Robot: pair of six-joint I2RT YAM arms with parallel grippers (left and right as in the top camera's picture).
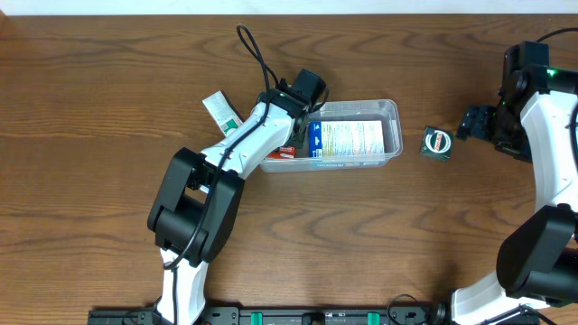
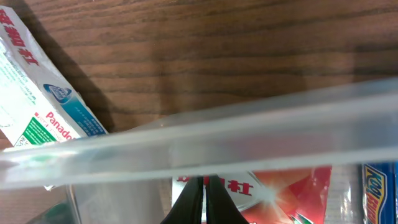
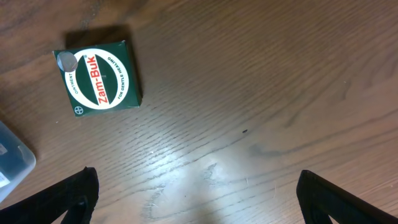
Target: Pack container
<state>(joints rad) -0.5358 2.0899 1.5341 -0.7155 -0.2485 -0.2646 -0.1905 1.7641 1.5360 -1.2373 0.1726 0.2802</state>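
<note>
Two grippers: left gripper [image 2: 205, 198] pressing fingers together inside clear rectangular plastic container [image 1: 390, 108]; right gripper [image 3: 199, 196] hanging wide apart beside container, needing centring over small green square box [image 3: 102, 78].

**Left wrist view.** The rim of the container [image 2: 249, 121] crosses just ahead of the left gripper [image 2: 205, 198] as a blurred pale band. The gripper itself shows only as two pressed-together tips, cut by the lower edge. The red box [image 2: 280, 190] under those tips is also cut by the lower edge. The blue box [image 2: 380, 190], to the gripper's right, is a strip at the frame edge. The white-and-green box [image 2: 43, 99], to the gripper's left, runs off the left edge (its brand word breaks off at "Panado").

**Overhead.** The left arm [image 1: 253, 135] hides the container's end and most of the red box.

**Right wrist view.** The wide-apart fingers [image 3: 78, 193] of the right gripper [image 3: 196, 177] are cropped at the bottom corners. Only one container corner shows, to the gripper's left.
</note>
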